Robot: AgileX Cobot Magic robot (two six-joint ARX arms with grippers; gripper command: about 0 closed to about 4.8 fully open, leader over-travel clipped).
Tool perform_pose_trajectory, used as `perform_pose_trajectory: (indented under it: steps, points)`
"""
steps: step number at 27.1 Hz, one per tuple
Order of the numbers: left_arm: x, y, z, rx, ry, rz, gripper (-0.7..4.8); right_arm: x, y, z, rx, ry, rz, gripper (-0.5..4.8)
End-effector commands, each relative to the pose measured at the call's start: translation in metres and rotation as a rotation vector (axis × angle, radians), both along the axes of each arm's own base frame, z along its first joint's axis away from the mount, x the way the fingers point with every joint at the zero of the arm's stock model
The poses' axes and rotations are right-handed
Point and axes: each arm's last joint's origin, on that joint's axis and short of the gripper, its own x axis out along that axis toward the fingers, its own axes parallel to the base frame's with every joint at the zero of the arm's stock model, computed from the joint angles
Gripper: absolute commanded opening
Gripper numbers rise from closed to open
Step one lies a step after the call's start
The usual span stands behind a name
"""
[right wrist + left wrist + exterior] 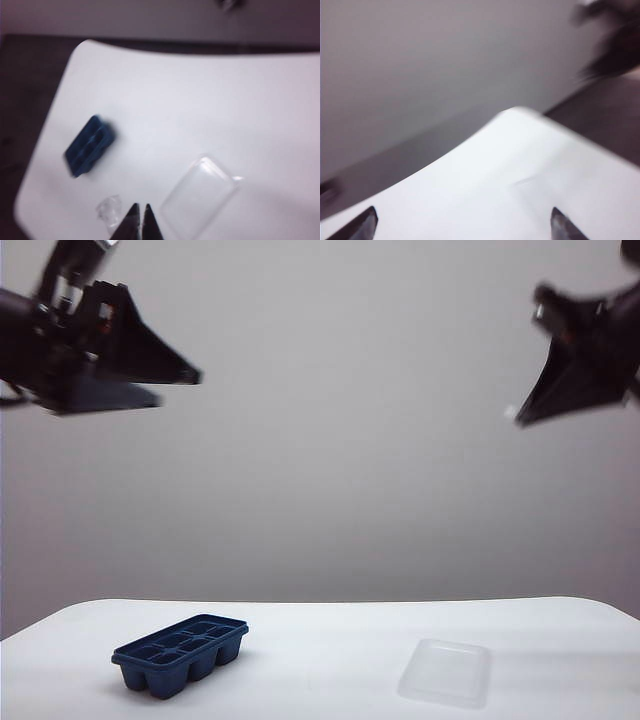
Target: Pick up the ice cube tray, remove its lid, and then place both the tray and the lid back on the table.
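Ice cube tray (181,654) and lid (446,672) lie apart on the desk (330,640), so we lift clear: left gripper (462,225) fingers apart, right gripper (141,222) fingers together, both empty.

**Plastic on a smooth white top**

The ice cube tray (181,655) at 7 o'clock looks like dark navy plastic with a dull sheen. The lid (445,672) at 5 o'clock is thin, frosted-clear plastic. The table (320,625) is smooth, matt white. The left gripper (150,380) and right gripper (530,410), held high, look matt black.

No legible text or markings anywhere.
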Motion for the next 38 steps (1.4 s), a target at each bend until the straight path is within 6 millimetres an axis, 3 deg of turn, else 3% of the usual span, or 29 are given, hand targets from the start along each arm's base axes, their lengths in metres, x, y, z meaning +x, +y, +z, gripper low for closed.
perform_pose_trajectory:
  steps: [1, 6, 11, 12, 16, 18, 20, 30, 38]
  points:
    - [-0.023, 0.010, 0.015, 0.070, 0.058, 0.196, 4.79, -0.020, -0.004, 0.037, -0.090, -0.138, -0.122, 0.07]
    - [-0.082, 0.027, 0.053, 0.138, -0.058, 0.426, 4.79, -0.071, -0.010, 0.102, -0.178, -0.453, -0.323, 0.07]
    - [-0.138, 0.043, 0.082, 0.129, -0.298, 0.655, 4.79, -0.117, -0.012, 0.147, -0.144, -0.733, -0.418, 0.07]
    - [-0.148, 0.045, 0.082, 0.125, -0.306, 0.661, 4.79, -0.125, -0.012, 0.148, -0.141, -0.760, -0.422, 0.08]
    - [-0.161, 0.048, 0.068, 0.154, -0.261, 0.686, 4.79, -0.142, -0.012, 0.110, -0.110, -0.793, -0.435, -0.02]
    - [-0.164, 0.050, 0.048, 0.120, -0.234, 0.727, 4.79, -0.161, -0.012, 0.064, -0.049, -0.794, -0.467, -0.01]
    - [-0.168, 0.051, 0.036, 0.032, -0.241, 0.731, 4.79, -0.175, -0.012, 0.038, -0.035, -0.847, -0.472, -0.01]
    - [-0.172, 0.051, 0.012, -0.053, -0.203, 0.735, 4.79, -0.208, -0.013, 0.000, -0.018, -0.935, -0.540, -0.01]
    - [-0.165, 0.048, -0.006, -0.037, -0.179, 0.661, 4.30, -0.229, -0.015, -0.044, -0.020, -0.933, -0.626, -0.01]
